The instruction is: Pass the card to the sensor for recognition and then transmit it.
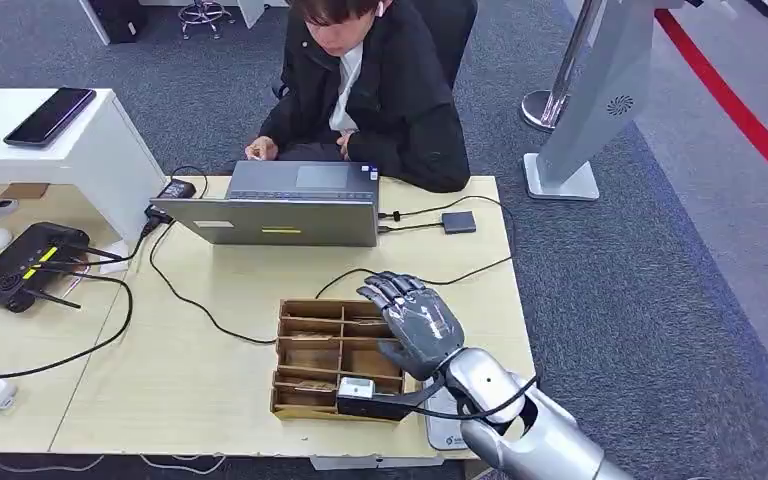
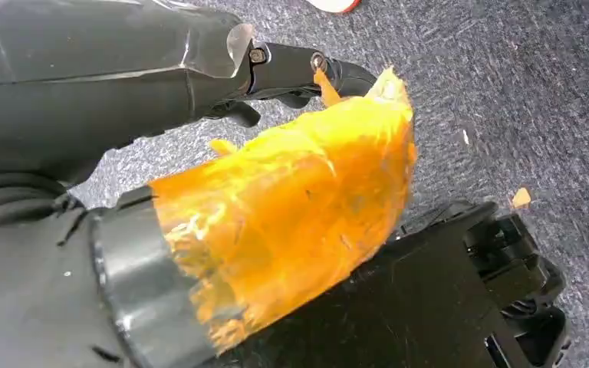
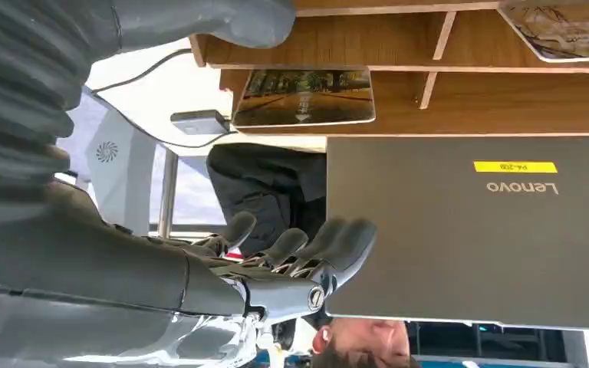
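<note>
Overhead, the head view shows the right hand (image 1: 415, 322) hovering above the right side of a wooden divided tray (image 1: 305, 360) on the light wooden table (image 1: 190, 370), palm down, fingers spread and holding nothing. A small white and dark device (image 1: 357, 392) sits at the tray's near right corner, and I cannot tell whether it is the sensor. A grey laptop (image 1: 290, 212) stands behind the tray with its lid toward the robot, and a person (image 1: 370, 90) in a dark jacket sits behind it. A black router (image 1: 28, 264) lies at the table's left.

Next, the left wrist view looks down at grey carpet (image 2: 506, 92) past something wrapped in orange tape (image 2: 291, 222); whether the left hand's fingers are apart or closed cannot be told.

Last, the right wrist view shows the right hand's dark fingers (image 3: 307, 245) extended and slightly apart, empty, in front of the laptop lid (image 3: 468, 230). A card (image 3: 304, 96) with a road picture leans on edge in a tray compartment (image 3: 429, 69), apart from the fingers. Another card (image 3: 560, 31) leans in a neighbouring compartment.
</note>
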